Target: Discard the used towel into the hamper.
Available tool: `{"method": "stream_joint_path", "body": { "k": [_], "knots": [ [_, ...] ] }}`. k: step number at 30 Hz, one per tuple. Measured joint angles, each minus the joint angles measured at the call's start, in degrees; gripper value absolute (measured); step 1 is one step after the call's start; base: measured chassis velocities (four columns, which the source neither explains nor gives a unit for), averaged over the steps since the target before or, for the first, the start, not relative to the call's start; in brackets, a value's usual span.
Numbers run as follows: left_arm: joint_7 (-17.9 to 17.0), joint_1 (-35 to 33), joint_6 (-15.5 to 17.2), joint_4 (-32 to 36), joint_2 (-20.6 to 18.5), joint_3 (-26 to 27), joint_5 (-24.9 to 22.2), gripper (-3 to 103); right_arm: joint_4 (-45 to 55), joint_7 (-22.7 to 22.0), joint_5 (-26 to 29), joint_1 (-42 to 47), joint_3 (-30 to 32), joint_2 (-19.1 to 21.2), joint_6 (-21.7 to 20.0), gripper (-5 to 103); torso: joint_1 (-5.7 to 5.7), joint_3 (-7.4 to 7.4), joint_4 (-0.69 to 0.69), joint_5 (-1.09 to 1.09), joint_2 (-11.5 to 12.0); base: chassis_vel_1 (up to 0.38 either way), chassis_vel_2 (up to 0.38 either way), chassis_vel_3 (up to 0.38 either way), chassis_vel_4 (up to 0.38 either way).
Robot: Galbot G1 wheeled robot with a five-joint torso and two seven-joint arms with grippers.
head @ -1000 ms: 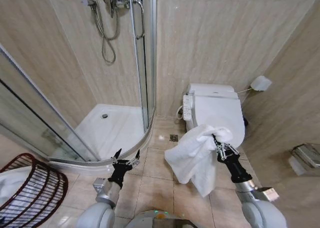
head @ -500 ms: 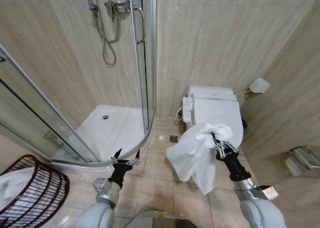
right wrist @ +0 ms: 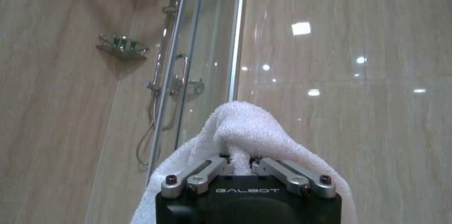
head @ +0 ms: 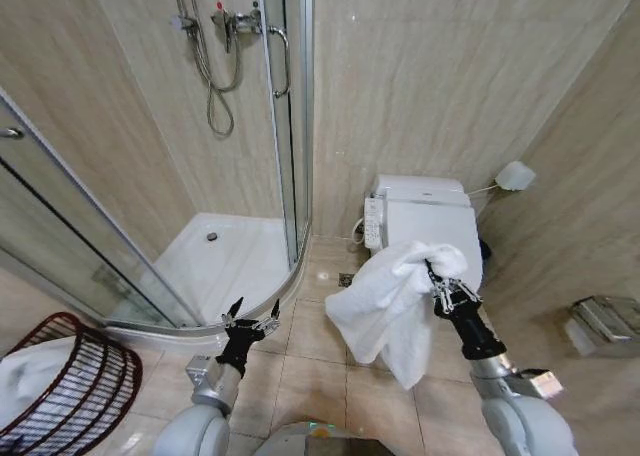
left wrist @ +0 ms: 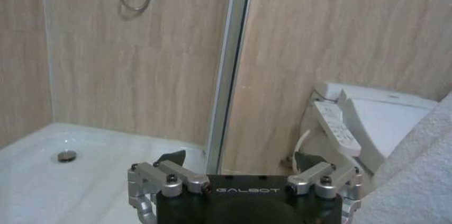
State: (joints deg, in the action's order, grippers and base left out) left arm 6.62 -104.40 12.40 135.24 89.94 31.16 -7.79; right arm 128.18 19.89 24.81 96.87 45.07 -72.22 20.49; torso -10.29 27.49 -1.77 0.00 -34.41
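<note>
Right of centre in the head view, the white towel (head: 393,304) hangs in the air from my right gripper (head: 443,286), in front of the toilet (head: 428,226). I have it pinched near one bunched corner; in the right wrist view the jaws sit nearly closed with a fold of terry (right wrist: 244,128) squeezed between them and humped above the fingers. The rest drapes down and toward the middle of the frame in loose folds, its lowest tip dangling above the floor tiles.

It reads to me as soft, limp and light, with no stiffness at all, so I expect it to swing and trail behind any arm motion. The grip on a thick gathered fold looks secure to me; terry is not slippery. A hold at a corner leaves a long tail, and I judge that tail could catch on a rim.

The hamper (head: 85,381), a dark reddish-brown wire basket, leans at the lower left corner of the frame, well apart from the towel, with white cloth already inside.

My left gripper (head: 250,318) waits low at centre left with its fingers spread and nothing in them, near the curved shower tray (head: 235,261).
</note>
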Motion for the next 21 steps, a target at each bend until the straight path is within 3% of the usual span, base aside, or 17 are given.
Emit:
{"method": "stream_joint_path", "body": {
  "k": [21],
  "knots": [
    [0.0,0.0,0.0,0.0,0.0,0.0,0.0,100,0.6,0.3,0.6,0.8,0.2,-0.3,-0.1,8,-2.07,3.10,0.00,0.00,-5.2,0.000,0.000,0.000,0.000]
  ]
}}
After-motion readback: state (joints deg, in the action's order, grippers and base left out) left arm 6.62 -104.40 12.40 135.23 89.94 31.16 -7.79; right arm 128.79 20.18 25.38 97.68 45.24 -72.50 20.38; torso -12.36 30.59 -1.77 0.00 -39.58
